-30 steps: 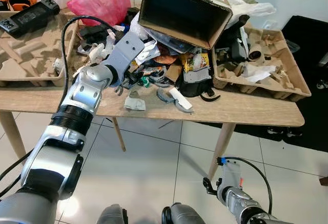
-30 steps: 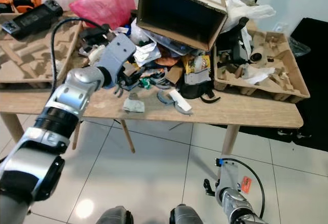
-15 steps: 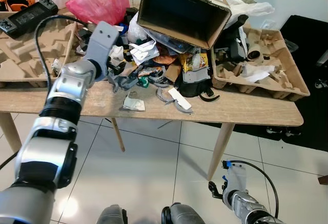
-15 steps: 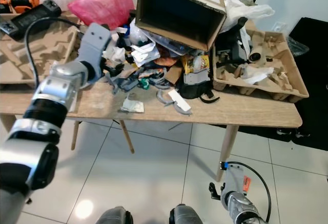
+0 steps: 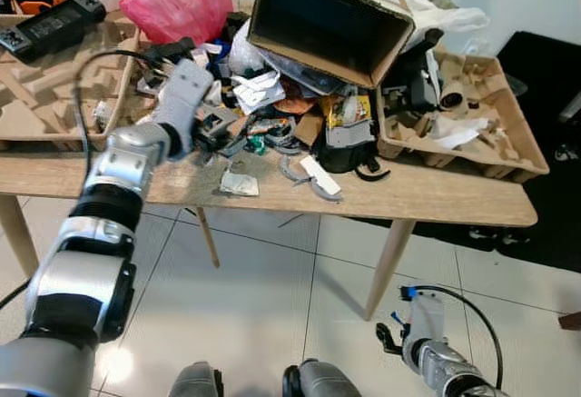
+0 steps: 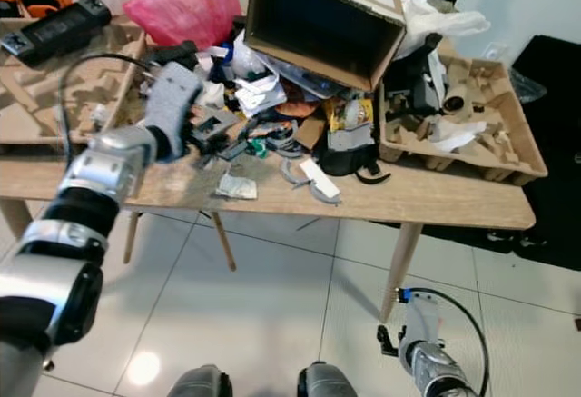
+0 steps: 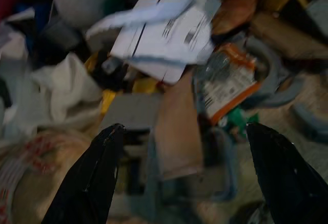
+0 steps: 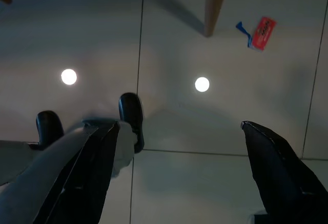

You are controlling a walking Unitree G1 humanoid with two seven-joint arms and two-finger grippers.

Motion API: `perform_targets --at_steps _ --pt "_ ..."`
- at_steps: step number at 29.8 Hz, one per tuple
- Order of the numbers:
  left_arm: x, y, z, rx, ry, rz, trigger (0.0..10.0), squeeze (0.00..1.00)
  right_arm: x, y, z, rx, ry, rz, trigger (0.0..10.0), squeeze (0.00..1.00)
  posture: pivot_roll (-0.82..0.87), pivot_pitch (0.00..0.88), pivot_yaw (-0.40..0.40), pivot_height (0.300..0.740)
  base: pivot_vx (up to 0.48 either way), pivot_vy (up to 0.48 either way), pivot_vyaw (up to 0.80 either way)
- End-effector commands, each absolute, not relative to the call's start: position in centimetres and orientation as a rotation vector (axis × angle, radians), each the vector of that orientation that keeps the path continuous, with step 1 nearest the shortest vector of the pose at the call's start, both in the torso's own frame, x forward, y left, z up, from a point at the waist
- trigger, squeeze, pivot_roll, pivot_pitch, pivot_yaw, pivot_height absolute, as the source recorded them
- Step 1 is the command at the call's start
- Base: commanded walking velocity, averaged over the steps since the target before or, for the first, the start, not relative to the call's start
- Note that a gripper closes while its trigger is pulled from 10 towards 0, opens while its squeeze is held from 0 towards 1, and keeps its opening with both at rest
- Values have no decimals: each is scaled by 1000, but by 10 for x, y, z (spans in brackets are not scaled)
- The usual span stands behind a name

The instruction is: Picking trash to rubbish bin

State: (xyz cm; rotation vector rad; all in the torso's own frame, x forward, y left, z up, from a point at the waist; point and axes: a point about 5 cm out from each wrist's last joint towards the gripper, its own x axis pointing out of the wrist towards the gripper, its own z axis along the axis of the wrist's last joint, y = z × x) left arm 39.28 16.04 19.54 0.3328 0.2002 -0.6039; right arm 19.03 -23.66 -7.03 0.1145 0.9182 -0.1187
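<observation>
A heap of trash (image 5: 272, 111) covers the middle of the wooden table (image 5: 427, 199): white papers, wrappers, grey card pieces and a black pouch (image 5: 340, 150). My left gripper (image 5: 218, 132) reaches into the heap's near-left edge. In the left wrist view the left gripper (image 7: 183, 126) is open, with a grey card piece (image 7: 130, 116) and a brown strip (image 7: 177, 131) lying between its fingers, untouched. A crumpled wrapper (image 5: 238, 182) lies alone near the table's front edge. My right gripper (image 8: 179, 124) hangs open low over the floor tiles.
A tipped cardboard box (image 5: 327, 20) lies behind the heap, with a pink bag (image 5: 177, 2) to its left. Pulp trays sit at the left (image 5: 50, 97) and right (image 5: 477, 129) ends of the table. A red tag (image 8: 262, 27) lies on the floor by a table leg.
My left gripper stayed over the heap's near-left edge, shifting slightly and coming down a little. The right arm stayed hanging low.
</observation>
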Motion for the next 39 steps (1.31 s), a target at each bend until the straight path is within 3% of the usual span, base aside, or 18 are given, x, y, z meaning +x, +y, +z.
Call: perform_targets --at_steps 1,25,39 --pt "391 155 192 347 194 -643 10000 0 183 -238 -74 103 936 -116 10000 0 98 149 -100 740 0 0 0" --pt "395 161 200 308 107 -539 10000 0 153 -252 -82 57 997 -108 10000 0 34 221 -142 740 0 0 0" --pt "394 156 181 251 184 -545 10000 0 153 -251 -82 53 996 -100 10000 0 33 220 -137 740 0 0 0"
